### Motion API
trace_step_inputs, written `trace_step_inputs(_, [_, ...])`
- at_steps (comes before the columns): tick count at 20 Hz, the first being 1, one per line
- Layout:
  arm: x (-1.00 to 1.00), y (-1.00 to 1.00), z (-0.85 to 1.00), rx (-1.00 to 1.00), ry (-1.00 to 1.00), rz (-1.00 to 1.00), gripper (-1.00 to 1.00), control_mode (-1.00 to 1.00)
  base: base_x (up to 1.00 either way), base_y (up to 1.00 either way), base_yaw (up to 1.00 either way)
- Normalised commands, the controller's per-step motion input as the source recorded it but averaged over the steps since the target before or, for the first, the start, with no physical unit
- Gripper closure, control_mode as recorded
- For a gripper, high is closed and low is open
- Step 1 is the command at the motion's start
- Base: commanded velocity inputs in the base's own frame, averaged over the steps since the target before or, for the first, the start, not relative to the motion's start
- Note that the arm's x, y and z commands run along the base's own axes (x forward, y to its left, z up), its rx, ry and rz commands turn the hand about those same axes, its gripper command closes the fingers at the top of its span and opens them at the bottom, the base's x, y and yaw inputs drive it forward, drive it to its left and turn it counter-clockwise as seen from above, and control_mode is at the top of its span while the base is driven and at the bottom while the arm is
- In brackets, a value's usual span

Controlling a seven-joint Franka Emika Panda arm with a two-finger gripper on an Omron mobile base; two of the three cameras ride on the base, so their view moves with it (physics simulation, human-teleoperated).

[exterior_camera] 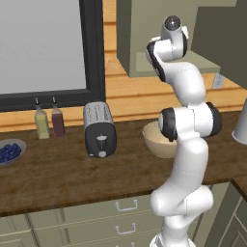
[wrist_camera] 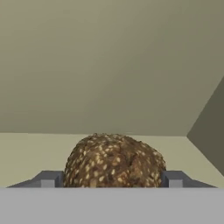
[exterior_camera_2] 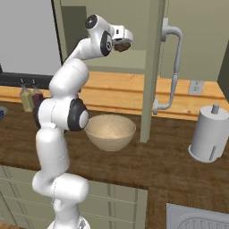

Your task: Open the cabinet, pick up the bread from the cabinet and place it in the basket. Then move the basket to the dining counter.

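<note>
The olive-green cabinet (exterior_camera_2: 134,27) stands open, its door (exterior_camera_2: 152,67) swung out edge-on with the silver bar handle (exterior_camera_2: 176,58) facing right. Inside it, my gripper (exterior_camera_2: 123,42) is shut on the bread (exterior_camera_2: 122,45), a dark-brown seeded lump. In the hand view the bread (wrist_camera: 114,159) fills the space between my two fingertips (wrist_camera: 52,179), which press against both its sides. The tan basket (exterior_camera_2: 109,132) sits on the wooden worktop below the cabinet, close by my arm, and also shows behind the arm (exterior_camera: 157,140). The dining counter is out of view.
A silver toaster (exterior_camera: 100,129), two bottles (exterior_camera: 42,123) and a grey bowl of blueberries (exterior_camera: 9,152) stand left of the basket. A paper towel holder (exterior_camera_2: 209,134) and a sink (exterior_camera_2: 197,217) are at right. The open door hangs just right of the basket.
</note>
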Motion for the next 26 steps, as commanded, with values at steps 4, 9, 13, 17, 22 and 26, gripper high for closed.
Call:
trace_step_inputs(4, [-1.00,0.04,0.30,0.01,-0.04,0.00,1.00,-1.00,0.00,0.00,0.00])
trace_step_inputs(9, [-1.00,0.16,0.12,0.00,-0.10,0.00,1.00,-1.00,0.00,0.00,0.00])
trace_step_inputs(13, [-1.00,0.26,0.16,0.01,-0.04,0.00,1.00,-1.00,0.00,0.00,0.00])
trace_step_inputs(17, [-1.00,0.19,0.19,0.13,0.14,0.00,1.00,-1.00,0.00,0.00,0.00])
trace_step_inputs(22, [-1.00,0.21,0.04,0.12,0.08,0.00,1.00,-1.00,0.00,0.00,0.00])
trace_step_inputs(26, [-1.00,0.15,0.00,0.11,0.17,-0.01,1.00,-1.00,0.00,0.00,0.00])
